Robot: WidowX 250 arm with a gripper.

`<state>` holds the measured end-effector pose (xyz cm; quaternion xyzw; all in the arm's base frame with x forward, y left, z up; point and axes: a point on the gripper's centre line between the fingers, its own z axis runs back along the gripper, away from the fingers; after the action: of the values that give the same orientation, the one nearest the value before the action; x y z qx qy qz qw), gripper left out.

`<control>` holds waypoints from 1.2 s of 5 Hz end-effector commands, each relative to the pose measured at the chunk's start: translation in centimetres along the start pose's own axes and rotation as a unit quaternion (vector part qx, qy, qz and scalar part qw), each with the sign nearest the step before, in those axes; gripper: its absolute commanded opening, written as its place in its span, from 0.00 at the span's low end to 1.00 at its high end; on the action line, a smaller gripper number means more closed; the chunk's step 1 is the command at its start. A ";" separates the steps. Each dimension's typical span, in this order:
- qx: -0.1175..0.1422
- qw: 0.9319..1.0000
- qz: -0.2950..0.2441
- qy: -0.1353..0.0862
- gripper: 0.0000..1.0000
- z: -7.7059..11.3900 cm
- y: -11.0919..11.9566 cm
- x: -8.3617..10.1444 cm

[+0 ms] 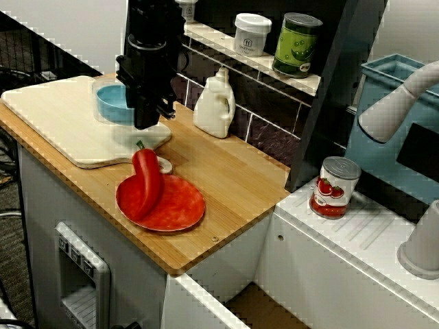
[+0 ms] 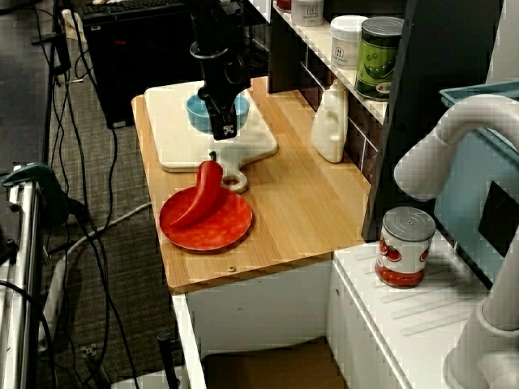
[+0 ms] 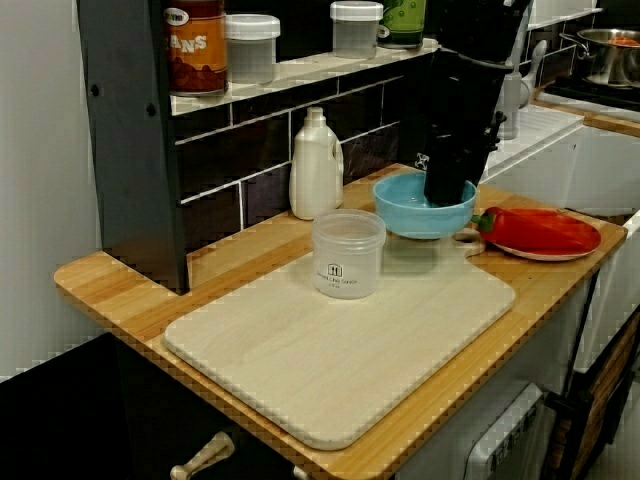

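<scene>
gripper (image 1: pixel 147 122): at blue bowl (image 3: pixel 410 215), on its pepper-side rim
jaws: against the bowl, clenched on its rim
red pepper (image 1: pixel 146 181): on plate (image 1: pixel 182 209), stem toward gripper

We see one light blue bowl (image 3: pixel 412 215), round, shallow and smooth-walled, held upright with its mouth facing up. In the low view along the surface it is over the far end of the pale cutting board (image 3: pixel 340 350), at about 2 o'clock from the clear plastic jar (image 3: pixel 348 253) and just beside it. Its base hangs just above the board. In the high view from the surface's end, the bowl (image 2: pixel 197 113) lies at 12 o'clock from the red pepper (image 2: pixel 207 190), well apart from it. The part of the inside we can see looks bare. The rest is hidden behind the claw (image 3: pixel 447 195).
</scene>
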<state>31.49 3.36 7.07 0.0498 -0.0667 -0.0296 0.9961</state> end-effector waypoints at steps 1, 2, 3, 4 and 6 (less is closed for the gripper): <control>0.003 1.000 0.004 -0.017 0.49 1.0 0.3 0.9; 0.003 1.000 0.005 -0.015 0.87 1.0 0.3 0.9; 0.005 1.000 0.005 -0.014 1.00 1.0 0.3 0.8; 0.005 1.000 0.005 -0.014 1.00 1.0 0.3 0.8; 0.005 1.000 0.005 -0.014 1.00 1.0 0.3 0.8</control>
<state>31.45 3.42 6.86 0.0508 -0.0593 -0.0231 0.9967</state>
